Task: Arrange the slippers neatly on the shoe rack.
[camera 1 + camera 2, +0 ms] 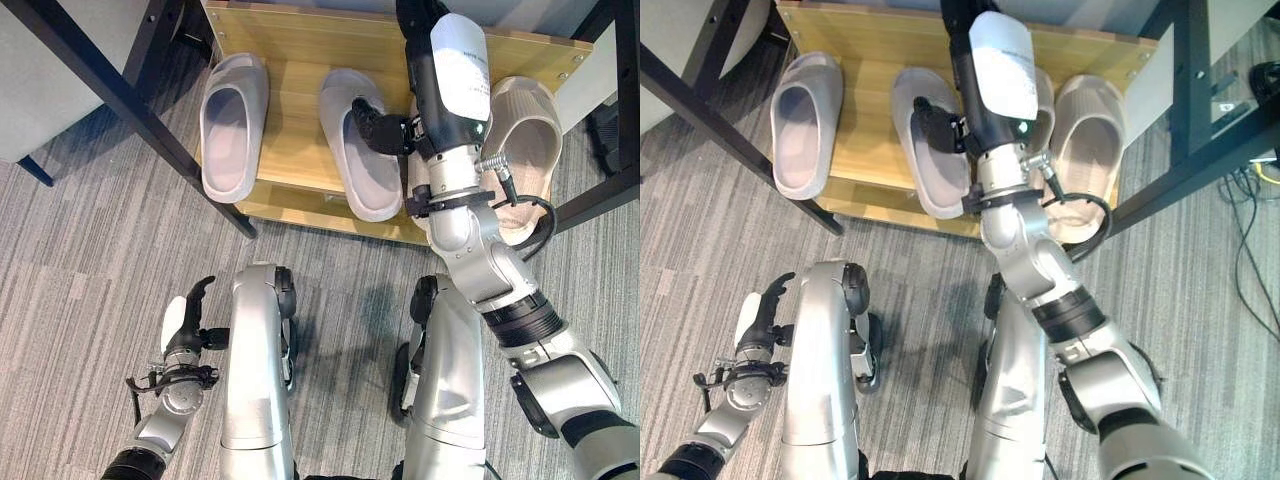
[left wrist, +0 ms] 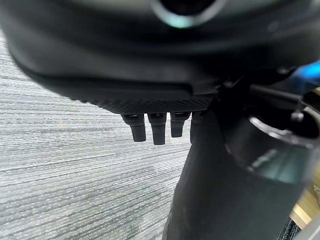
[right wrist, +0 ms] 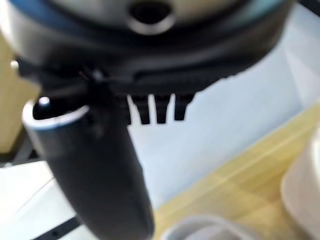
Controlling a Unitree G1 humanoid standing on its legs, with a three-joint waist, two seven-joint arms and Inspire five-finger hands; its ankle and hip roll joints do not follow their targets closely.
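Left eye view: I see my right hand (image 1: 447, 55) reaching over the wooden shoe rack (image 1: 300, 45), above the gap between the second grey slipper (image 1: 360, 145) and the two beige slippers (image 1: 525, 140) at the rack's right end. Its fingers reach out past the white cover. The first grey slipper (image 1: 235, 125) lies well apart to the hand's left. My left hand (image 1: 190, 325) hangs low over the grey carpet (image 1: 80, 270), touching nothing.

Left wrist view: the left hand's fingertips (image 2: 156, 131) project straight and relaxed, holding nothing.

Right wrist view: the right hand's fingertips (image 3: 157, 112) extend straight above the rack board (image 3: 240, 185), gripping nothing; a pale slipper edge (image 3: 305, 192) lies just beside.
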